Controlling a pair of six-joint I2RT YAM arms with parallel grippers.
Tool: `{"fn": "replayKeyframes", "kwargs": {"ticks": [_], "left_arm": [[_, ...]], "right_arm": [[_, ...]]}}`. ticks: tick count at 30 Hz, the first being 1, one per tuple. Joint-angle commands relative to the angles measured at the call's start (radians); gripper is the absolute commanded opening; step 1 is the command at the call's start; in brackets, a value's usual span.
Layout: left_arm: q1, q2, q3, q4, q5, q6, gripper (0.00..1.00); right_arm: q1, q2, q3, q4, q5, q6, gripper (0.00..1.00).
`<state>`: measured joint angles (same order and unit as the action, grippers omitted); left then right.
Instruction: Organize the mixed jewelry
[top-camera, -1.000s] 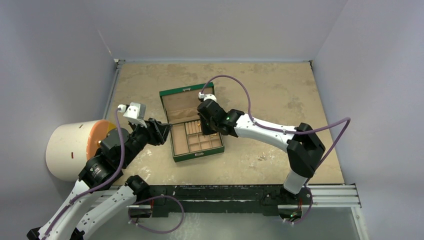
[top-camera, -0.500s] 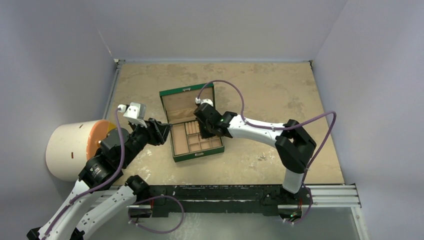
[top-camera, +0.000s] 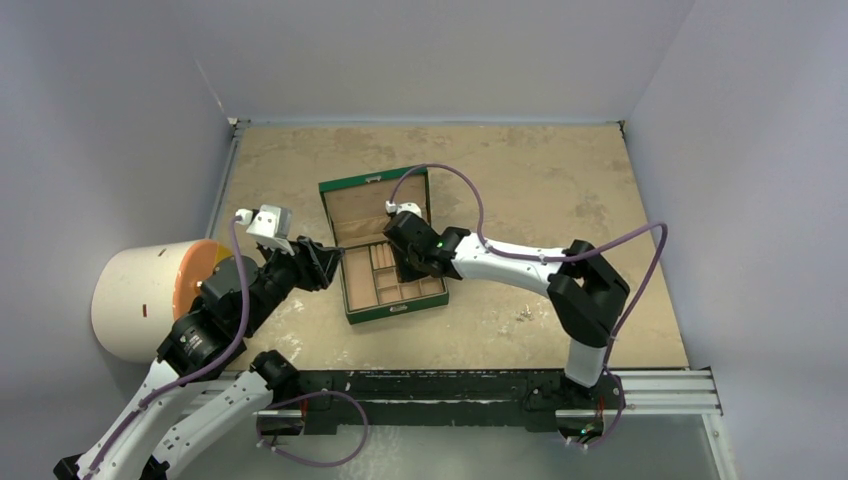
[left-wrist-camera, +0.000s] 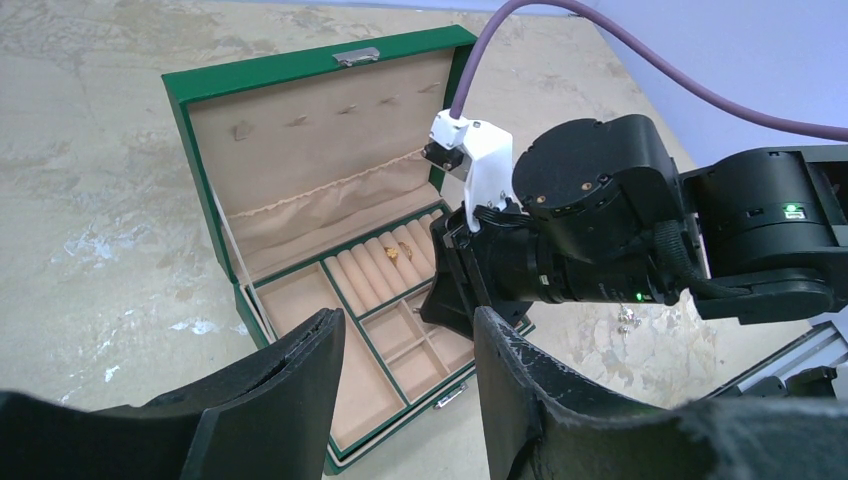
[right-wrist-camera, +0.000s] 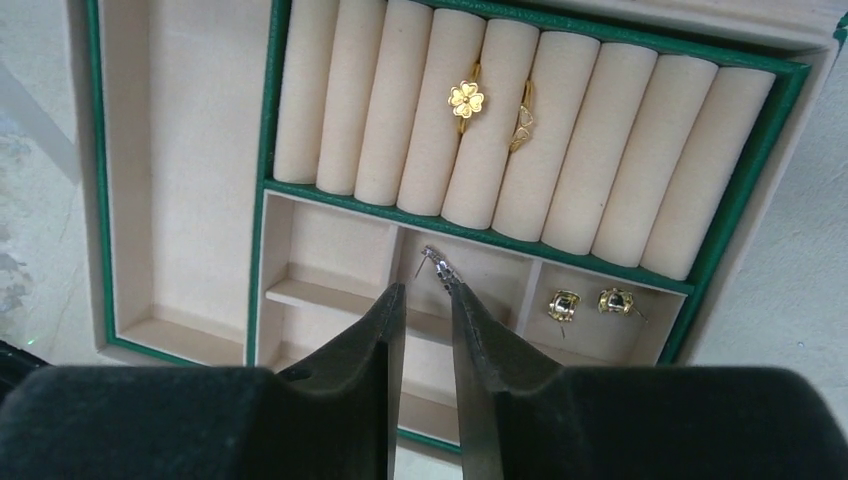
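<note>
My right gripper (right-wrist-camera: 428, 290), barely parted: two gold rings (right-wrist-camera: 466, 99) beyond, two gold earrings (right-wrist-camera: 563, 304) rightward, one silver piece (right-wrist-camera: 438, 264) at its tips; left gripper (left-wrist-camera: 405, 330) agape, empty; tan table (top-camera: 560, 180), grey walls (top-camera: 450, 50).

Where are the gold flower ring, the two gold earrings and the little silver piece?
gold flower ring (right-wrist-camera: 465, 98): right wrist view, on its flower head.
gold earrings (right-wrist-camera: 563, 304): right wrist view, on the left one of the two.
silver piece (right-wrist-camera: 440, 266): right wrist view, on its middle.

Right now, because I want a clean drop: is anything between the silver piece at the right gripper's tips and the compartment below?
Nothing visible. The silver piece sits at the right gripper tips, directly over the middle compartment.
</note>
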<state>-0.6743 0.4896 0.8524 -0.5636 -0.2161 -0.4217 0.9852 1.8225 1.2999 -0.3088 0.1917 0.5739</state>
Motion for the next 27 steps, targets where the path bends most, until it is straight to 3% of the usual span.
{"fn": "replayKeyframes", "kwargs": {"ticks": [1,18,27], "left_arm": [[0.006,0.003,0.0,0.027,-0.008,0.029,0.5],[0.008,0.013,0.0,0.027,-0.011,0.028,0.5],[0.008,0.02,0.0,0.027,-0.012,0.027,0.5]], "right_arm": [[0.01,-0.08,0.016,-0.01,0.053,0.003,0.27],[0.004,-0.43,-0.227,-0.21,0.351,0.202,0.31],[-0.077,-0.572,-0.404,-0.362,0.369,0.388,0.31]]}}
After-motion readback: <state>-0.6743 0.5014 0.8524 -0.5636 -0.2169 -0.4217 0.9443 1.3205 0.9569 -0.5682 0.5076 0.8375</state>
